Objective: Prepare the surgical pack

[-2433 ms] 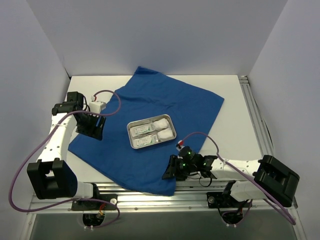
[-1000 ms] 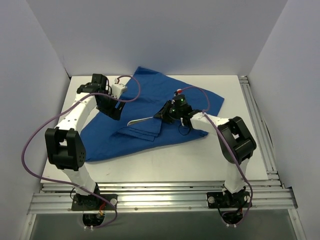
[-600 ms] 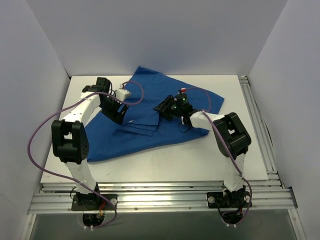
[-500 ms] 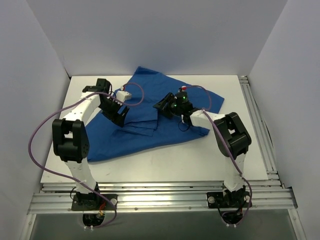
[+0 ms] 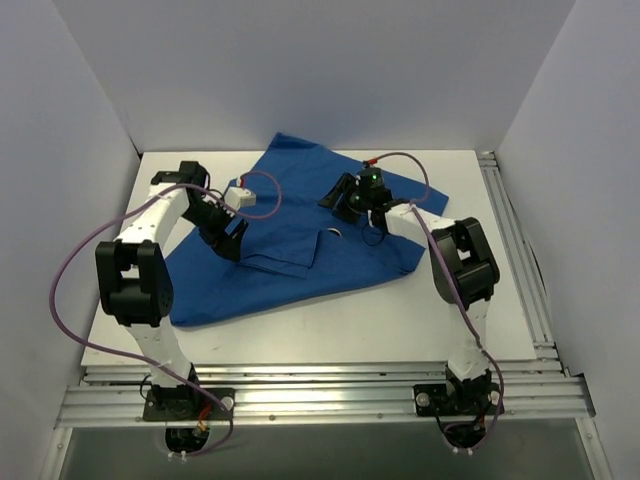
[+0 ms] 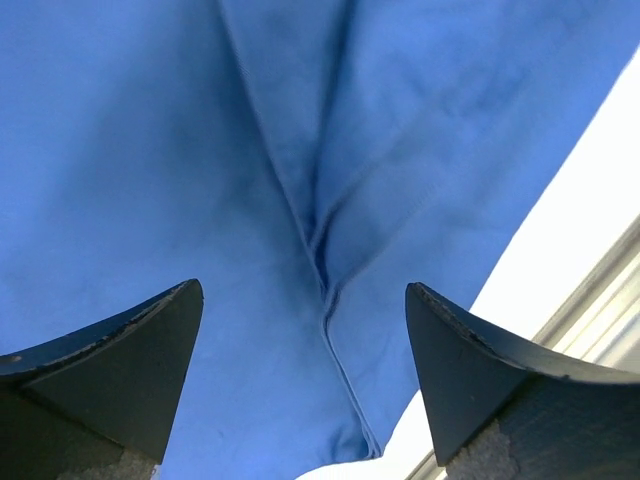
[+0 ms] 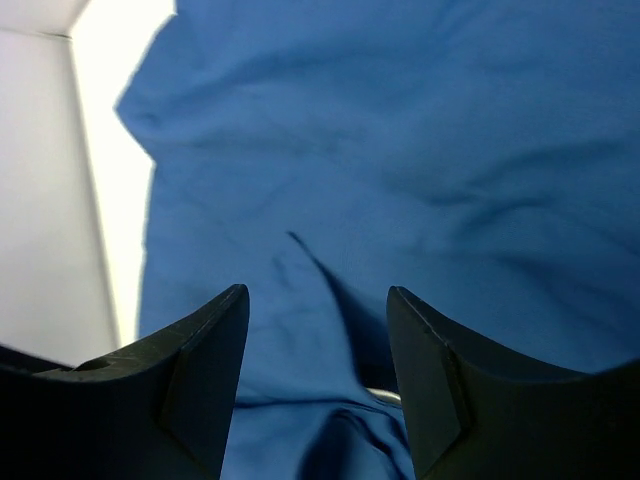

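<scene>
**Blue drape doubled over mid-table, both sets of jaws empty**

The big blue drape (image 5: 300, 285) is lying rumpled across the middle of the white tabletop (image 5: 330, 335), doubled over on itself. A folded flap (image 5: 285, 262) sits on top, a bit left of centre. One corner pokes toward the far wall and another trails off to the near left.

The left arm (image 5: 150, 215) comes in from the left side. The left jaws are over the left part of the cloth, just beside the left end of that flap. On its wrist cam the two dark fingers (image 6: 110, 370) stand wide apart with nothing between them. A crease (image 6: 320, 250) runs down the blue fabric (image 6: 150, 150) between them, with bare tabletop (image 6: 570, 220) off to one side.

The right arm (image 5: 420, 218) is stretched out to the far side. The right jaws are over the far-middle of the drape, pointing left. Its wrist cam shows the fingers (image 7: 200, 380) parted and gripping nothing, just wrinkled blue (image 7: 450, 150) below. There's a tiny pale glint (image 7: 385, 395) low between them, but I honestly can't tell what it is.

I also can't tell whether either set of jaws is actually touching the cloth.
</scene>
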`<act>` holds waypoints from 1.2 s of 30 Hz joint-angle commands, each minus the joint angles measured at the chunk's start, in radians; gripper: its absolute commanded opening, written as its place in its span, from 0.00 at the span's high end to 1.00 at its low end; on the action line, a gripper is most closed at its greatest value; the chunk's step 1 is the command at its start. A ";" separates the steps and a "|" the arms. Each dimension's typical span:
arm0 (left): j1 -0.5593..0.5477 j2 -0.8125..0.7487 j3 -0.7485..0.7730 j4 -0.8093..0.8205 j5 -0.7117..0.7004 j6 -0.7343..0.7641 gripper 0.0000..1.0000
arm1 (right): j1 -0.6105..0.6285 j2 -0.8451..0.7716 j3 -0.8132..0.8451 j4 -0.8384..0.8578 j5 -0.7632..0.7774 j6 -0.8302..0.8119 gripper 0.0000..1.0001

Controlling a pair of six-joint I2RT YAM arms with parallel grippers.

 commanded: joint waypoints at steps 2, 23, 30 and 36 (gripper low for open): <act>0.005 -0.070 -0.040 -0.111 0.021 0.162 0.11 | -0.025 -0.125 0.037 -0.204 0.045 -0.226 0.47; -0.030 0.022 -0.134 0.299 -0.031 -0.121 0.39 | -0.051 -0.087 -0.064 -0.272 -0.226 -0.573 0.45; -0.044 0.084 -0.084 0.250 0.025 -0.142 0.65 | -0.045 -0.053 -0.156 -0.143 -0.291 -0.487 0.57; -0.061 0.074 -0.030 0.249 0.035 -0.185 0.95 | -0.030 -0.071 -0.202 -0.010 -0.372 -0.406 0.62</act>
